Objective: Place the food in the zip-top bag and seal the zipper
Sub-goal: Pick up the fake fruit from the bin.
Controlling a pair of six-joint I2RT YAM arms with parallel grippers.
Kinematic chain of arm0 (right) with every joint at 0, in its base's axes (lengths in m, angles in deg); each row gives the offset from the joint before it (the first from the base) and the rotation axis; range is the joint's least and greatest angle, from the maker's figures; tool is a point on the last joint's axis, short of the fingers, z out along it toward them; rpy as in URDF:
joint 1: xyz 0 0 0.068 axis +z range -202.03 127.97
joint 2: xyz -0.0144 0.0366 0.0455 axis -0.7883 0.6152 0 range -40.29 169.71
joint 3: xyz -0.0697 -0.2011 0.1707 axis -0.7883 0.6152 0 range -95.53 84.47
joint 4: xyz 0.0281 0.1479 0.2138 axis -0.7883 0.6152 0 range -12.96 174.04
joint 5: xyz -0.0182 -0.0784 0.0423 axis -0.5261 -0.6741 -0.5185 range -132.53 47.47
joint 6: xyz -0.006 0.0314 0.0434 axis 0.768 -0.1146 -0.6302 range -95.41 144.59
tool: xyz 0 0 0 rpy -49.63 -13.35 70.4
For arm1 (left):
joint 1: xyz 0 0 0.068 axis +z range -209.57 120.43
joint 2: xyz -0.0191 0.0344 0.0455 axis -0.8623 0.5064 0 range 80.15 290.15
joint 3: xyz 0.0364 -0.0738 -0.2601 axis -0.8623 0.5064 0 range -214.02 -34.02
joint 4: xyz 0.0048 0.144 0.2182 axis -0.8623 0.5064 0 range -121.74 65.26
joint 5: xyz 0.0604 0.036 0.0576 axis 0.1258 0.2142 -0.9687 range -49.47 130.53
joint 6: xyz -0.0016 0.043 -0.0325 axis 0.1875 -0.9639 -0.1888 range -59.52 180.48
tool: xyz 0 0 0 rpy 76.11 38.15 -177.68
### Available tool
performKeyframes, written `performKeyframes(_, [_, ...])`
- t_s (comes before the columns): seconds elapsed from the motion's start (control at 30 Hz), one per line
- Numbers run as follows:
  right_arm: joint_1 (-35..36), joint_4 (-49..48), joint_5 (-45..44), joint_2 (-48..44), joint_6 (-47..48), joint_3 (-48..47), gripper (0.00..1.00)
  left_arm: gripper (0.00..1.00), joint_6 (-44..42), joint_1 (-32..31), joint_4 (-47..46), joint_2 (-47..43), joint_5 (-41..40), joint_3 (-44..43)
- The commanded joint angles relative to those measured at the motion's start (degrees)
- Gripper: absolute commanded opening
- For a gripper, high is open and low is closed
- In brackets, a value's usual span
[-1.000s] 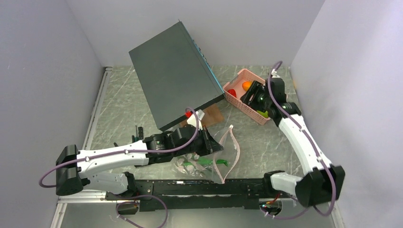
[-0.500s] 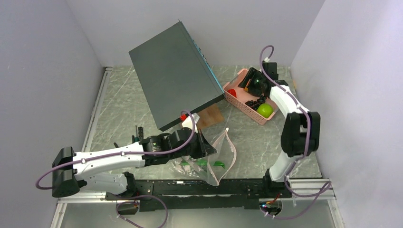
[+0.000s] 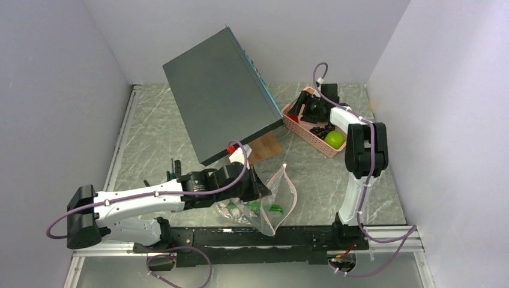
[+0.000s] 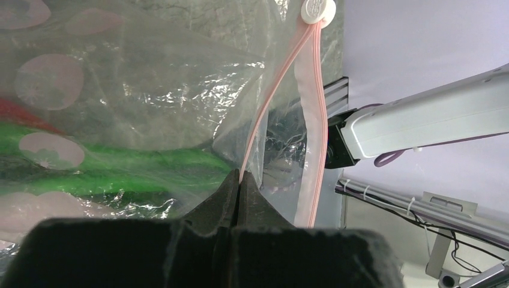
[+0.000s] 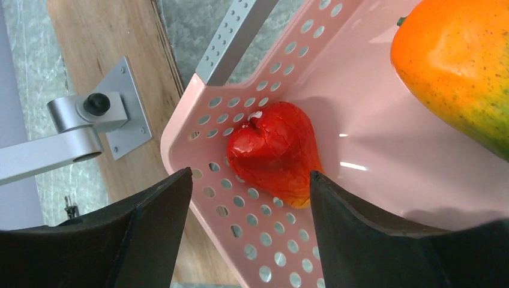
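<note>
The floppy clear plastic zip-top bag with pale round dots [image 4: 150, 78] hangs from the left gripper [image 4: 240, 180]. That gripper's pressed-together fingertips pinch one lip of the bag at the narrow pale pink zipper strip [image 4: 313, 120]. The mouth gapes, and the strip's other side loops away to the gripper's right. Long green pods [image 4: 120, 162] and a small red piece [image 4: 18, 114] lie inside, left of the fingertips. A wrinkled red heart-shaped fruit [image 5: 276, 153] sits between the right gripper's [image 5: 251, 177] spread fingers, just beyond them. An orange-green mango [image 5: 462, 66] lies farther right. A lime-green round fruit [image 3: 335, 139] and black grapes [image 3: 321, 128] lie back beside its wrist.
</note>
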Motion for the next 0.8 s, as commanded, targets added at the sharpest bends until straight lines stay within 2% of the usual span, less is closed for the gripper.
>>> performKeyframes(0.0, [0.0,-4.7,2.2,1.7,1.5,-2.3,0.74,0.0,-0.2,-0.2,0.9,0.6,-1.6,-1.8])
performKeyframes(0.33, [0.0,-6.3,1.5,5.7,1.4,-2.6,0.76,0.0,-0.3,-0.2,0.8,0.3,-1.5,-1.3])
performKeyframes(0.5, [0.0,-7.0,2.0,6.0,0.6,-2.6,0.71,0.0,-0.5,-0.2,1.2,-0.3,-1.9,-1.3])
performKeyframes(0.57, [0.0,-7.6,2.1,5.4,0.4,-2.2,0.66,0.0,-0.5,-0.2,1.3,-0.3,-1.9,-1.4])
performKeyframes(0.77, [-0.9,-6.8,1.8,2.6,-0.8,-1.9,0.38,0.0,-0.6,-0.2,1.1,-0.4,-1.6,-1.4])
